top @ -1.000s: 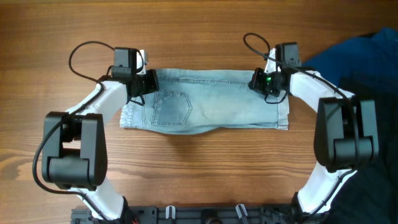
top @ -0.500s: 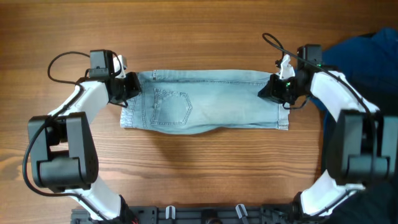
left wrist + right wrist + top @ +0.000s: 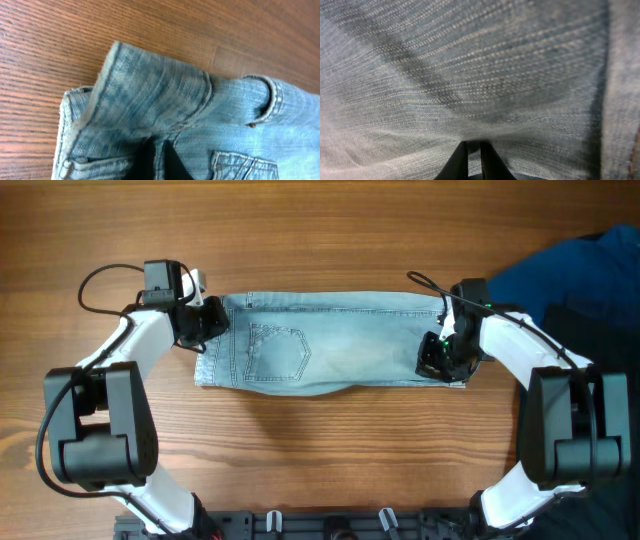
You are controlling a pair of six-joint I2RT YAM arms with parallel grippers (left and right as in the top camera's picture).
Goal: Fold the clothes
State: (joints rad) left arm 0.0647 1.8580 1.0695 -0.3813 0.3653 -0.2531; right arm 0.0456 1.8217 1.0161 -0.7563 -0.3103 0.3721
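Right jaws shifted down to cuff-end lower corner; left jaws unchanged at waistband. Light-blue faded denim shorts [image 3: 330, 350] lie flat, centre of brown wooden worktop [image 3: 320, 240], back pocket up, waistband corner flipped over. Both jaws closed but empty at the denim. Dark blue fabric garment [image 3: 565, 265] heaped far right, apart from shorts.

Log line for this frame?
shorts laid flat | left gripper: jaws shut at waistband | right gripper: jaws shut near hem
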